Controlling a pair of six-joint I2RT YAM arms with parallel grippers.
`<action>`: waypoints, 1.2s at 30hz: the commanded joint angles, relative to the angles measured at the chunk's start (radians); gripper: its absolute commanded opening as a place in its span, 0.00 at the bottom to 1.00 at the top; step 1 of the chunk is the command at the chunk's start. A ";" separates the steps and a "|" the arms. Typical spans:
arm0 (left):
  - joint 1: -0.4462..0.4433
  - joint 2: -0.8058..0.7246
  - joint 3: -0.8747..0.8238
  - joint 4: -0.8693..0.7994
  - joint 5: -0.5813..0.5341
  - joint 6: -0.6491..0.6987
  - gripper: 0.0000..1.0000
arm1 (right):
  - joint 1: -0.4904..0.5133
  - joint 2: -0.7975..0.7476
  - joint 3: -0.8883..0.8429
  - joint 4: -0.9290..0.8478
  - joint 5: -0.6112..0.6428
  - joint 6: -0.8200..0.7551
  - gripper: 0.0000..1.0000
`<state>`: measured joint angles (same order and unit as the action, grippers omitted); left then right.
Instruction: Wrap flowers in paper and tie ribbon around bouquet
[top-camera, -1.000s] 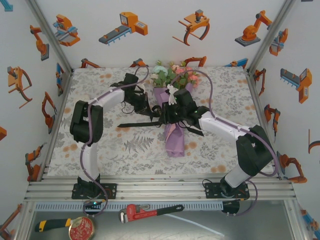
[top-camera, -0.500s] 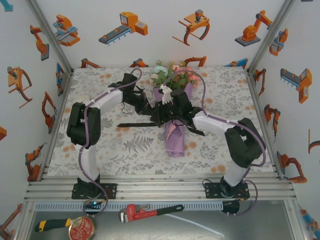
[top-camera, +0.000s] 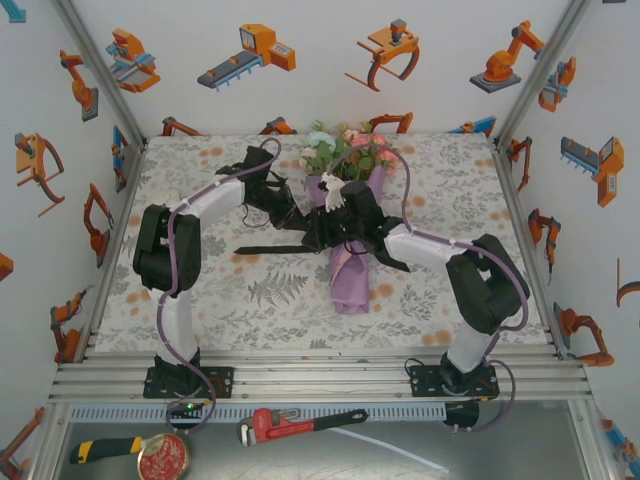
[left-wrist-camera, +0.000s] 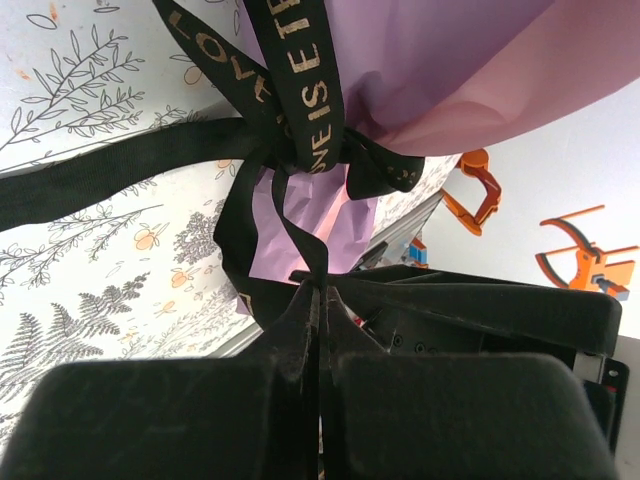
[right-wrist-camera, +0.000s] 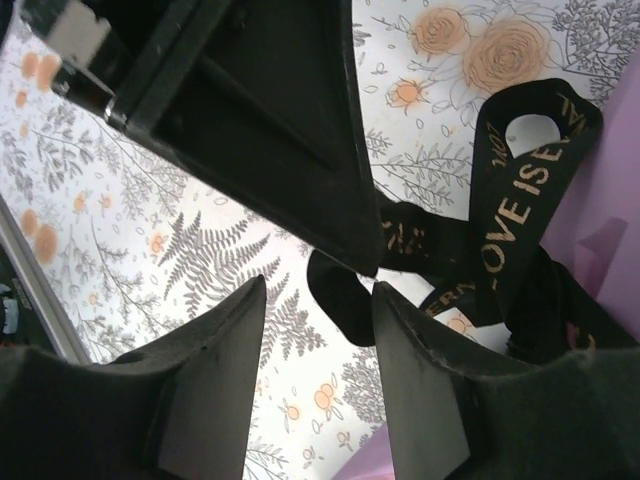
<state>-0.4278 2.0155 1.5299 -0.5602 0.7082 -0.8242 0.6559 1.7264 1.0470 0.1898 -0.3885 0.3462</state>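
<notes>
Elbows bent, both arms reach inward to mid-frame, where the bouquet (top-camera: 349, 282) lies. On the left, the left gripper (left-wrist-camera: 318, 298) pinches a strand of the ribbon (left-wrist-camera: 300, 90) knotted around it. On the right, the right gripper (right-wrist-camera: 318, 295) stands parted, gripping nothing.

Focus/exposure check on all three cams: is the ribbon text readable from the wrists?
Left wrist: ribbon lettering sharp; left fingers close to the lens, soft and near-black. Right wrist: lettering legible too, table cover print crisp, right fingers dark, slightly soft. Top external: even light, no glare.
</notes>
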 joint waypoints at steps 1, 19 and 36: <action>0.005 -0.004 0.018 0.002 0.022 -0.056 0.00 | 0.007 -0.041 -0.036 0.046 0.069 -0.025 0.47; 0.019 -0.005 0.004 0.045 -0.007 -0.146 0.00 | 0.017 -0.021 -0.115 0.275 0.059 -0.007 0.49; 0.027 -0.011 -0.020 0.075 -0.021 -0.200 0.00 | 0.024 0.042 -0.084 0.281 0.067 -0.016 0.44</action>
<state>-0.4076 2.0155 1.5200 -0.4980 0.6884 -0.9970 0.6701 1.7565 0.9405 0.4347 -0.3275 0.3401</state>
